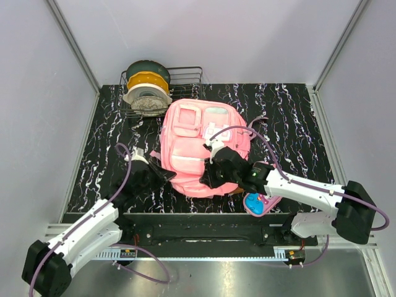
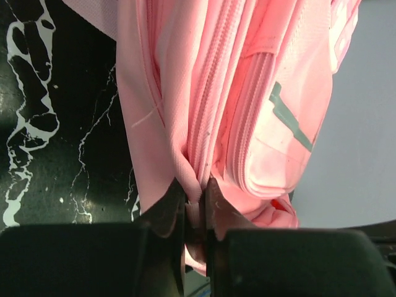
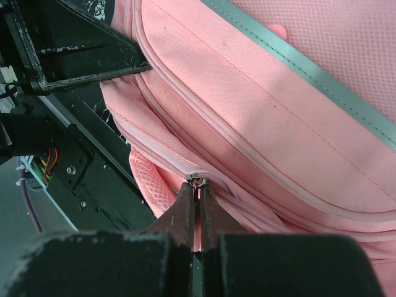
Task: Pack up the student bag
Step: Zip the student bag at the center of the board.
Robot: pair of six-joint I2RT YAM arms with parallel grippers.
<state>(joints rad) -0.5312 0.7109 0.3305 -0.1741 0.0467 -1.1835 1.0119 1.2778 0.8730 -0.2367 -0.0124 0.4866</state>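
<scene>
While left gripper (image 2: 195, 197) pinches student bag (image 1: 192, 139), right gripper (image 3: 198, 193) on zipper (image 3: 197, 179)

One student bag (image 1: 201, 145), one pencil case (image 1: 258, 203), one wire basket (image 1: 189, 75) and several dishes (image 1: 147, 88) are counted on the tabletop (image 1: 297, 124). Two grippers are counted: left gripper (image 2: 197, 210), right gripper (image 3: 198, 193).

Showing white shells on the left arm (image 1: 93, 226) and right arm (image 1: 309, 193), swelling into black joint housings (image 1: 356, 213) by the desk's near corners; trailing mauve cables (image 1: 129, 173) in loops; tapering into matte black fingers (image 3: 181, 216), scuffed and dusted grey.
</scene>
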